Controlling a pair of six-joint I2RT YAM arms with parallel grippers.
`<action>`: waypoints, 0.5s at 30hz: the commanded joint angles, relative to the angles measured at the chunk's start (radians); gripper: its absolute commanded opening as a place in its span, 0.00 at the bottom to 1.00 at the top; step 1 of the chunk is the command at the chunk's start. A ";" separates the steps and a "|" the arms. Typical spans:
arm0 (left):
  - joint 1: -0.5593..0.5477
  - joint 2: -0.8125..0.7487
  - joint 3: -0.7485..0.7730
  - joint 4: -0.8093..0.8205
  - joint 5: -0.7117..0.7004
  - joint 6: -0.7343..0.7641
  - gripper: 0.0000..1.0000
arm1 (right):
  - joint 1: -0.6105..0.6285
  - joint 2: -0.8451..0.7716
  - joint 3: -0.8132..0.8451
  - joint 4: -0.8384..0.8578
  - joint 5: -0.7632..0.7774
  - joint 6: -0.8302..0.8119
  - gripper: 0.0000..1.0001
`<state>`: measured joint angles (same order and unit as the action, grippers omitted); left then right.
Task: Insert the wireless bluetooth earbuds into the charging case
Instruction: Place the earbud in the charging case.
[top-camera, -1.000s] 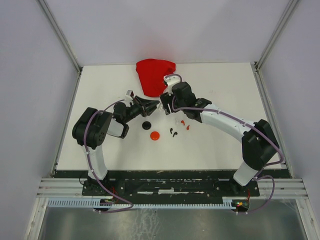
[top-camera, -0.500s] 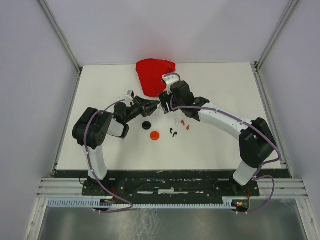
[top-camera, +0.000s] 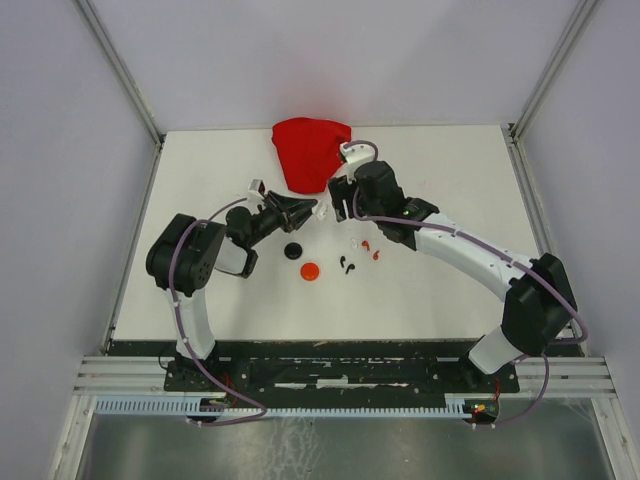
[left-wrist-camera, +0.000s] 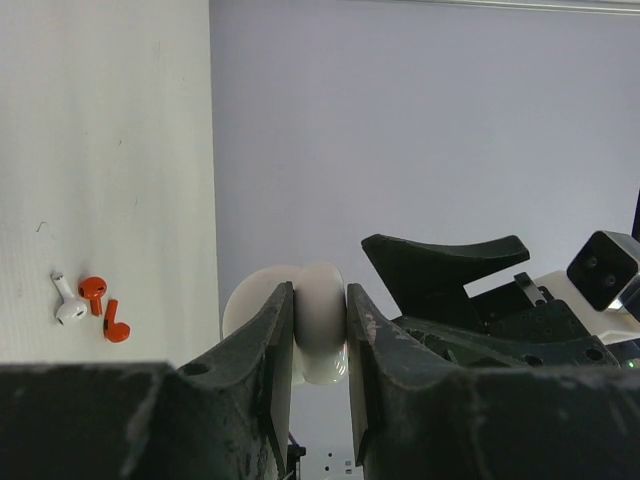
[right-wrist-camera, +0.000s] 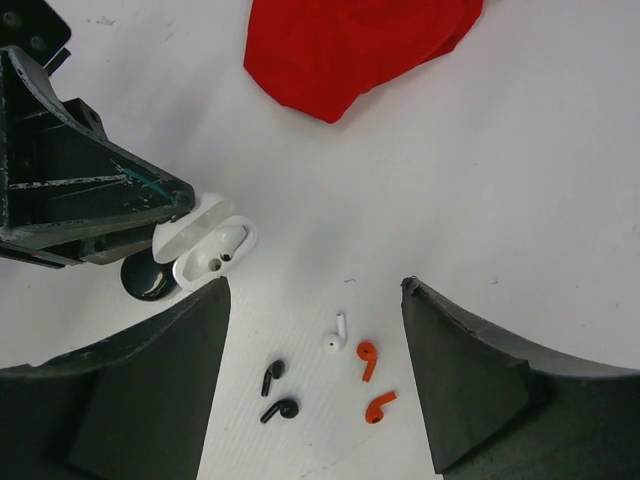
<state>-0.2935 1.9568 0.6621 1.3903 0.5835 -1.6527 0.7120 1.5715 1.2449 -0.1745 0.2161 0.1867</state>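
The loose white earbud (right-wrist-camera: 337, 334) lies on the bench (right-wrist-camera: 520, 200) near the open white charging case (right-wrist-camera: 213, 250) (a bud (right-wrist-camera: 229, 240) seemingly seated inside), which the left end effector (left-wrist-camera: 320, 300) clenches. The right end effector (right-wrist-camera: 315, 300) hangs released; a sloppy pinch could flick it into the red earbud (right-wrist-camera: 366, 358) beside.

Laboratory robot cell: white table (top-camera: 440, 300) enclosed by plain panels (top-camera: 60, 180) on aluminium posts (top-camera: 120, 71); left arm (top-camera: 190, 270) and right arm (top-camera: 470, 255) bolted to a slotted rail (top-camera: 575, 380).
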 joint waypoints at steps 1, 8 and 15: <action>0.016 0.023 -0.024 0.133 -0.034 -0.029 0.03 | -0.013 -0.048 -0.014 -0.043 0.080 0.017 0.77; 0.033 0.013 -0.054 0.158 -0.027 -0.029 0.03 | -0.050 -0.012 -0.031 -0.132 0.090 0.059 0.74; 0.063 -0.002 -0.072 0.163 -0.018 -0.018 0.03 | -0.060 0.141 0.076 -0.273 0.005 0.073 0.69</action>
<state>-0.2478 1.9739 0.6006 1.4715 0.5652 -1.6535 0.6518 1.6402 1.2388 -0.3664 0.2653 0.2382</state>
